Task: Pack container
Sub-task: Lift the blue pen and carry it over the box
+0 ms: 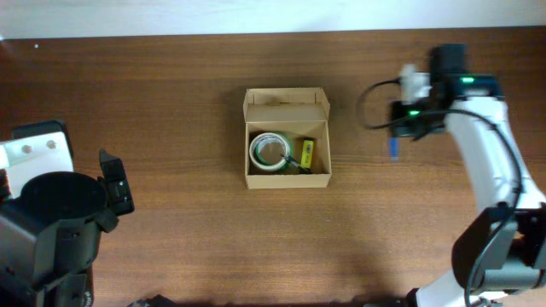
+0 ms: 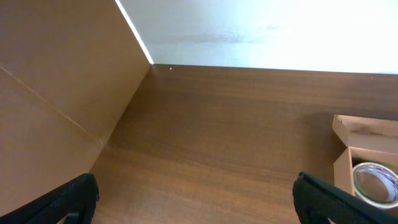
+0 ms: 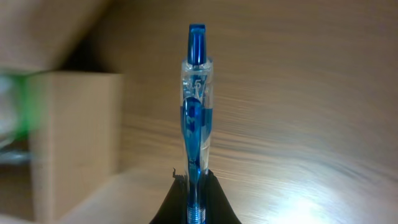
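Container (image 1: pixel 287 107): small tan cardboard box, plain, no print, rectangular. Flap lid is open and folded back on the far side w/ its side tabs standing up. Inside are a roll of clear tape (image 1: pixel 270 153) lying flat on the side twd the left jaws, and a small yellow-and-black item (image 1: pixel 306 154) just beside it on the side twd the right jaws. What the item is, can't tell.

The box sits on the brown wood surface (image 1: pixel 171 102) btwn the two sets of jaws, apart from both and nearer the right jaws.

Right jaws are together, clamped on a pen (image 1: pixel 394 150) w/ a clear barrel and blue parts. In the right wrist view the pen (image 3: pixel 196 106) sticks straight out from btwn the jaws, blue end away from them. The container (image 3: pixel 74 137) is a blurred tan block off to the side of the pen, not touching it. In the overhead view the pen is off the box's side, well outside its walls. It doesn't touch the surface.

Left jaws are wide apart w/ nothing btwn them. In the left wrist view the container (image 2: pixel 364 132) is ahead of those jaws and off twd one fingertip, well apart, w/ the tape (image 2: pixel 375 182) visible over its wall.

Further out, the white right arm (image 1: pixel 478 145) has green lights near the wrist and a black cable (image 1: pixel 367 102) looping beside it. The black left arm (image 1: pixel 51 222) sits at the surface's edge.
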Robot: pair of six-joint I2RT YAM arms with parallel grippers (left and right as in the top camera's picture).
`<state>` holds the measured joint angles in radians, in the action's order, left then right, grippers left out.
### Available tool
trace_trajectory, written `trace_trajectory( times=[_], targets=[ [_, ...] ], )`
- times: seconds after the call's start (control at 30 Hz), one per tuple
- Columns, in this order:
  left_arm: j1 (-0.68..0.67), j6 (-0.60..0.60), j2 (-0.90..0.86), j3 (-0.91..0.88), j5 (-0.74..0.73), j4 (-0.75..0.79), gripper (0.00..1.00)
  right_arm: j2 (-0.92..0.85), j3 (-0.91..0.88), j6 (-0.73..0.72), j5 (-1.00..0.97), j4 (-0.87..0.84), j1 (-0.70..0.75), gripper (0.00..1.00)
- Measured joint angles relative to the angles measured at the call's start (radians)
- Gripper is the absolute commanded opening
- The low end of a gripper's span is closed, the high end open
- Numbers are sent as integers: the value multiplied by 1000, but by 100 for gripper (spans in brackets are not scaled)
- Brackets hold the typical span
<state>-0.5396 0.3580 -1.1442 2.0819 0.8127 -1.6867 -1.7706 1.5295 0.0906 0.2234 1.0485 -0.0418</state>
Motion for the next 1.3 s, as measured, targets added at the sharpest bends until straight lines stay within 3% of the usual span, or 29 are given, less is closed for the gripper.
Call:
trace_trajectory(
  times=[0.23,0.4,0.9,1.17,1.3],
  targets=[
    [0,0,0,0,0,0,99,0,13,104,89,-25,-264,4],
    [0,0,0,0,0,0,99,0,32,181,151,-27,-349,4],
    [0,0,0,0,0,0,99,0,36,479,433,44,-351,4],
    [0,0,0,0,0,0,99,-1,39,483,456,-97,-302,4],
    [0,0,0,0,1,0,99,-16,42,416,455,-190,-246,4]
  ],
)
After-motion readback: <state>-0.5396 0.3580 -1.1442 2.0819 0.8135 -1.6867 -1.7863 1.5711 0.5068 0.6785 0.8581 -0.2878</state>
